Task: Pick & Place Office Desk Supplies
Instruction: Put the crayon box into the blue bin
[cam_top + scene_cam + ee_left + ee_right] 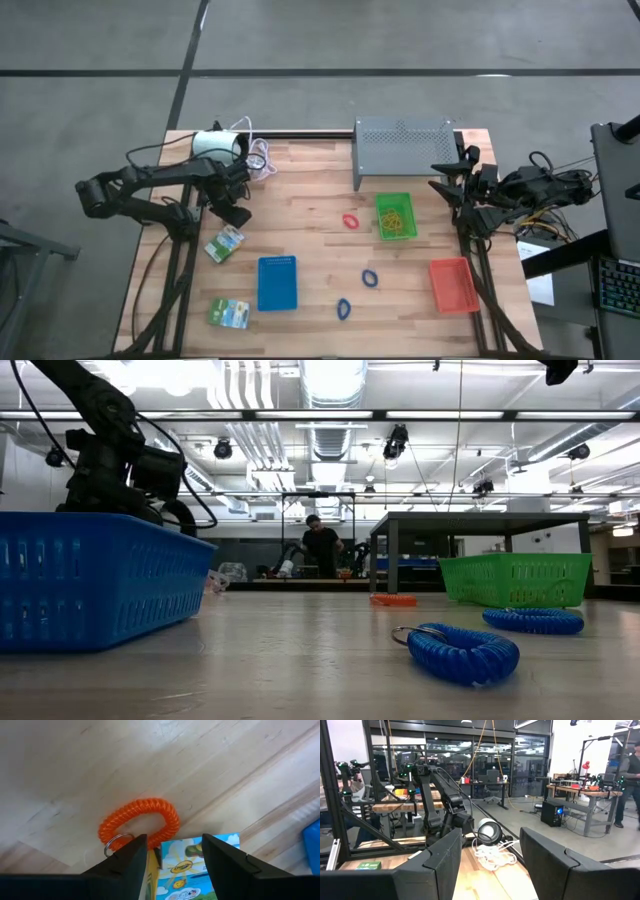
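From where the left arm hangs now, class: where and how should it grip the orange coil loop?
Probably across the orange coil band on its free arc, away from the crayon packet, coming straight down. The loop lies flat, so one finger of the open left tool can drop inside it, one outside.

Grey perforated stand (403,150) and white cylinder (217,145) at table's (310,185) back edge.

An orange coil loop (140,822) lies by a green-and-blue packet (192,865), with blue (277,282), green (395,215) and red (452,283) trays on pale wood (310,200).
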